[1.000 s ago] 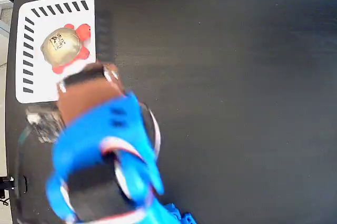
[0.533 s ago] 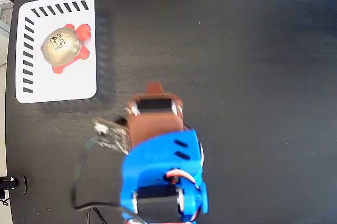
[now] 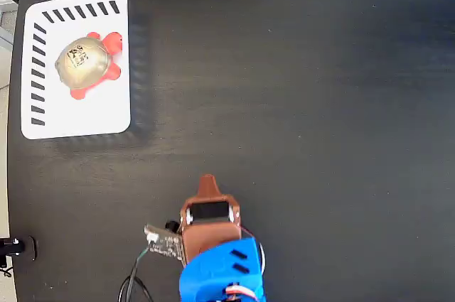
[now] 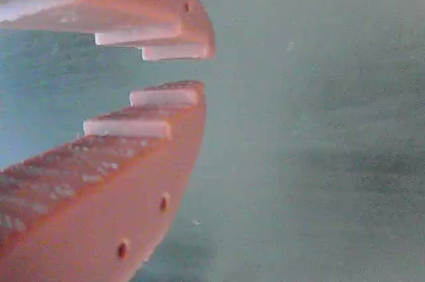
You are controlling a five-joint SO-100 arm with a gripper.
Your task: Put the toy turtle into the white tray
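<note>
we see the toy turtle [image 3: 88, 62] lying inside the white tray [image 3: 85, 114], toward its upper half in the fixed view. its domed, metallic gold shell carries a square black-and-white marker whose pattern we cannot read; head and legs are red. the flat tray has rounded corners and slanted black slots. the jaws [image 4: 174, 71] of the brown gripper [image 3: 207, 187] are slightly parted, empty, over the dark matte tabletop [image 3: 320, 103], well apart from the tray.

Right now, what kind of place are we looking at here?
Probably a tabletop robot test bench rather than a home or kitchen. A bare black table holds only a white tray with a toy turtle carrying a printed square marker, and a blue arm with an empty gripper.
</note>
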